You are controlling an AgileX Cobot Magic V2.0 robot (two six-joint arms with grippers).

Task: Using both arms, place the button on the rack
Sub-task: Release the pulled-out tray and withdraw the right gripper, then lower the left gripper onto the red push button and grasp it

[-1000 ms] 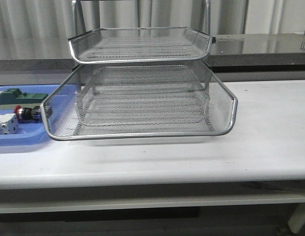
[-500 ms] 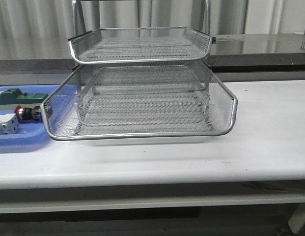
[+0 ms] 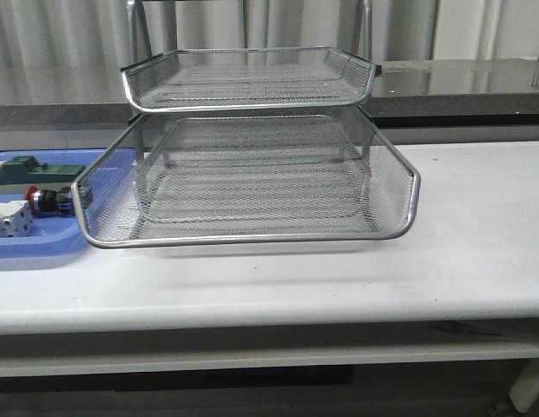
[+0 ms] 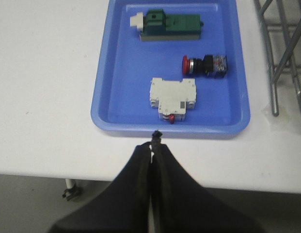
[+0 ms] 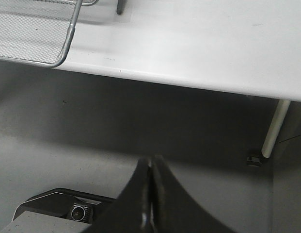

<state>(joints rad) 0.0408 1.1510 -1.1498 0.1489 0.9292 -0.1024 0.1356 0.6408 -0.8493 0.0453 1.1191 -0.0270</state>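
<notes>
The button (image 4: 204,65), with red head, black body and blue rear block, lies on its side in the blue tray (image 4: 116,77); it also shows at the far left of the front view (image 3: 45,201). The silver wire-mesh rack (image 3: 252,174) stands in the middle of the white table; its leg and frame show in the left wrist view (image 4: 274,63), its corner in the right wrist view (image 5: 39,34). My left gripper (image 4: 152,145) is shut and empty, short of the tray's near rim. My right gripper (image 5: 150,162) is shut and empty, high in front of the table's front edge. Neither arm shows in the front view.
In the blue tray (image 3: 43,248) also lie a green block (image 4: 170,25) and a white block (image 4: 172,97). The white table (image 3: 460,234) runs to the right of the rack. A table leg (image 5: 272,131) and the grey floor show in the right wrist view.
</notes>
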